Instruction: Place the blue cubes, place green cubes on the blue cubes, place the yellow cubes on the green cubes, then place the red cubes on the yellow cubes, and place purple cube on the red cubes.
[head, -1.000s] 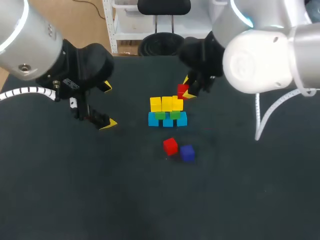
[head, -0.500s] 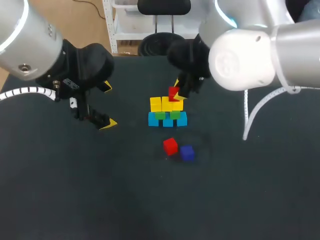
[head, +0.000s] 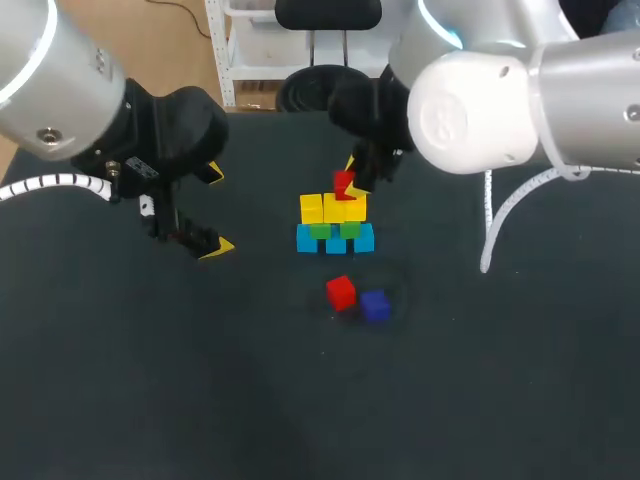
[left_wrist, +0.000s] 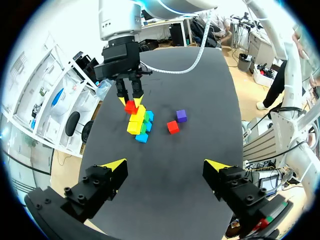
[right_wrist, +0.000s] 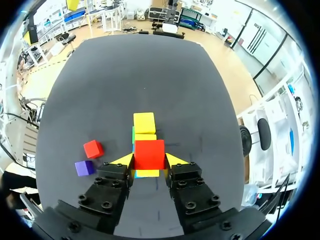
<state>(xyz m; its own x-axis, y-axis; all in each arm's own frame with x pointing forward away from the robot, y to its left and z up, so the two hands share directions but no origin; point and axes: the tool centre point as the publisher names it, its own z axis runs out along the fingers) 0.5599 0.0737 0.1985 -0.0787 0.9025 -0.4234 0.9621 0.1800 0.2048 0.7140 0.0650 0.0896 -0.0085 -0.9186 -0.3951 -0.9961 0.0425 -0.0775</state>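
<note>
The dark counter (head: 200, 380) carries everything. The right arm (head: 480, 90) comes in from its side and reaches over the middle of the counter, while the left arm (head: 60, 90) hangs above its own side, well apart from the cubes. The left claw (head: 217, 208) is spread wide with nothing between its yellow tips, and from its wrist the whole cube group lies far ahead of it. The right claw (head: 347, 185) stands at a narrow gap, its two fingers pressed on opposite sides of the held red cube (right_wrist: 149, 154), which fills the space between them. That cube sits right over the cube stack (head: 335, 225) in the middle of the counter, at the yellow layer. I cannot tell whether it rests on the layer or hangs just above it. The stack has a row of blue cubes (head: 335, 241) on the counter, green cubes (head: 320, 231) showing on top of them, and a row of yellow cubes (head: 322, 208) above those. Nearer the robot than the stack, a loose red cube (head: 341, 292) lies on the counter, with the purple cube (head: 375, 305) just beside it toward the right arm's side.
</note>
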